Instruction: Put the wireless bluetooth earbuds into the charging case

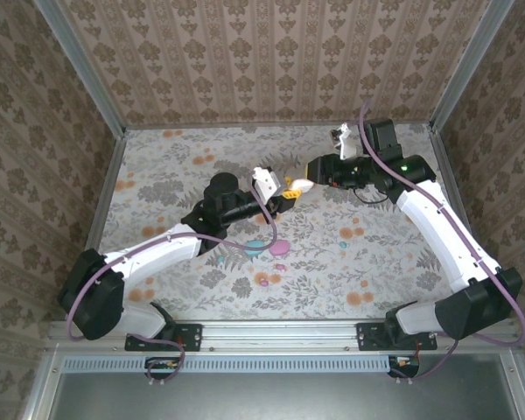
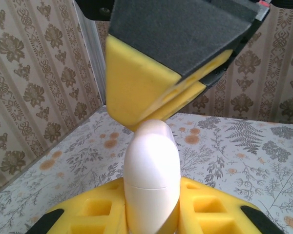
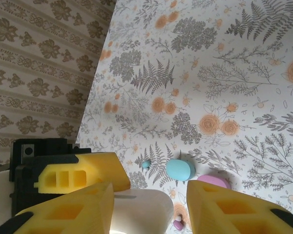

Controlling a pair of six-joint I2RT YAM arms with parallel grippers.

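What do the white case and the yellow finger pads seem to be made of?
The white case: likely hard plastic, smooth and slightly glossy, with soft highlights and a thin seam. The yellow finger pads: probably foam or soft rubber, matte, with moulded hollows.

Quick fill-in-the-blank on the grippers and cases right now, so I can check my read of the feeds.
1. The left gripper is shut on the ___ case.
2. The right gripper stands ___ around that case, with a gap on one side.
3. On the table, the teal case lies beside a ___ case.
4. The small bud by the teal case is ___.
Missing words: white; open; pink; teal.
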